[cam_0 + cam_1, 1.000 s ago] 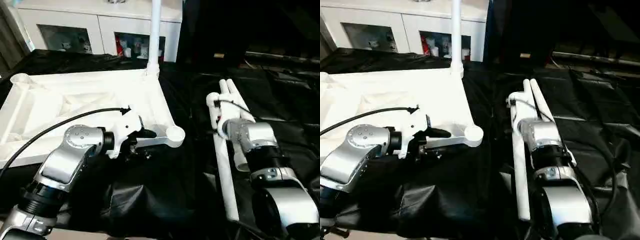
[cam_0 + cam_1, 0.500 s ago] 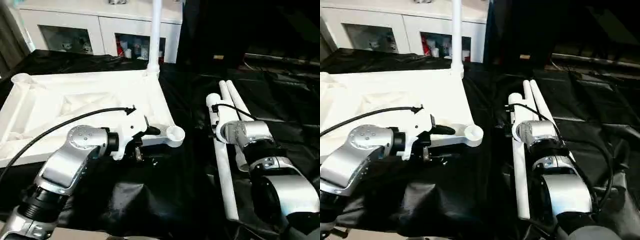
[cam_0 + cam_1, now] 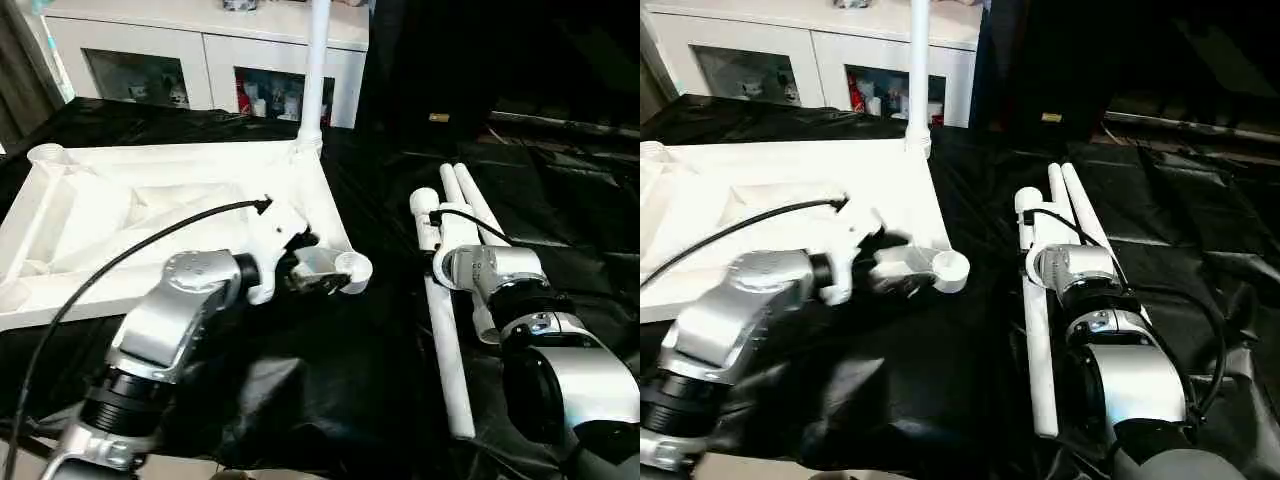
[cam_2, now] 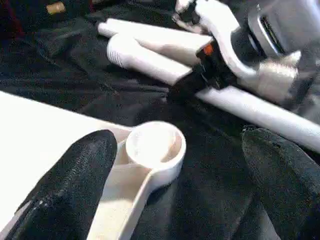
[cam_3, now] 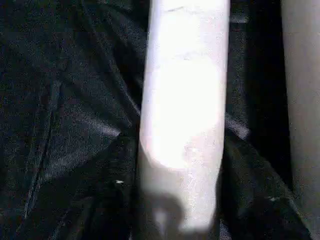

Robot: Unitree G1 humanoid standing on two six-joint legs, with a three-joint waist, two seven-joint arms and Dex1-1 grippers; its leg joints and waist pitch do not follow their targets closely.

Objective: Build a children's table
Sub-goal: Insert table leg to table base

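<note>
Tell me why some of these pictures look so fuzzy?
In the right eye view the left pincer is smeared, like it's moving. In the right wrist view the leg sits so close it's a soft white blur with a bright patch. In the left wrist view the near black fingers look out of focus, while the corner socket is clearer.

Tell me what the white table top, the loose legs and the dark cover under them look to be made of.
The large white rectangular table top: apparently moulded plastic, going by its raised ribs and smooth round corner socket.
The long white tube legs: likely plastic too, smooth with a dull sheen; hollowness isn't visible.
The black cover: a thin, slightly glossy sheet, creased and wrinkled; fabric or plastic film, unclear which.
</note>
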